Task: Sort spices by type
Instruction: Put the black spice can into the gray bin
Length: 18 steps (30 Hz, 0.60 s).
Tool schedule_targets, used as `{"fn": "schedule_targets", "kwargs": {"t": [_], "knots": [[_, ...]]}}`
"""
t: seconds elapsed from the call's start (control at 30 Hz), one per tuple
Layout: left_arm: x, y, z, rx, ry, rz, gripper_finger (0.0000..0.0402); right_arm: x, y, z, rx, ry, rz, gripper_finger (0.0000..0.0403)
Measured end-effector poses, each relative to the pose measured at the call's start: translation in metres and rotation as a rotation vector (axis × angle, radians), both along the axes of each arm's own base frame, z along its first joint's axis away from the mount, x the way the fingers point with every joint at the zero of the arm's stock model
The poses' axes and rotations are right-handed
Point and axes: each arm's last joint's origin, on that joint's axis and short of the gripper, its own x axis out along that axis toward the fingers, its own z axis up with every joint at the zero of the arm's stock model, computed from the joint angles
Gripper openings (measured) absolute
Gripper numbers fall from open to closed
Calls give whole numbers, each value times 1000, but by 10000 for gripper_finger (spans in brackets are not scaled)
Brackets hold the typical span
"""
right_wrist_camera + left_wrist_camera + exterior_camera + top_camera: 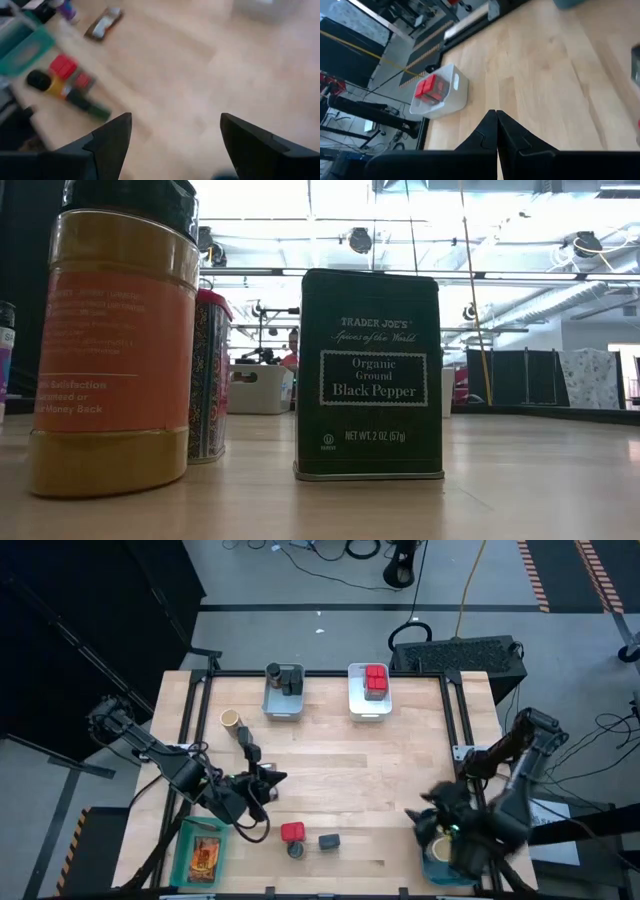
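From above, the left gripper point(268, 783) hangs over the table point(400, 760) near its front-left part, jaws pressed together on nothing. The right gripper point(425, 825) sits at the front-right corner above a blue bin point(432, 868), jaws wide. Red tins point(375, 681) fill the white bin point(369, 706) at the back edge; dark jars point(287, 678) stand in the grey bin point(282, 705) beside it. A packet point(206, 857) lies in the teal bin point(183, 853) at the front-left corner. A red tin point(292, 832), a dark jar point(296, 849) and a dark tin point(329, 840) cluster at the front edge.

The low view shows a black pepper tin point(370, 375) upright beside an orange jar point(115, 340).

The left wrist view shows closed fingers point(490, 132).

The right wrist view shows fingers point(115, 135) spread apart.
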Motion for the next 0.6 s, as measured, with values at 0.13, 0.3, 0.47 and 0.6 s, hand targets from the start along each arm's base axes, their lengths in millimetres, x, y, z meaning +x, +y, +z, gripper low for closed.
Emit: {"fn": "schedule_targets", "kwargs": {"t": [0.13,0.3,0.47,0.6], "knots": [[-5,2,-4,-22,62,-13,0,31,-26,1,-128,67,22,286],[-16,7,-4,-177,131,-11,0,72,-57,2,-241,151,146,286],[-30,13,-4,-350,171,96,0,98,-85,4,-329,230,278,286],[-37,21,-7,-462,171,262,0,107,-107,4,-391,305,309,286]]}}
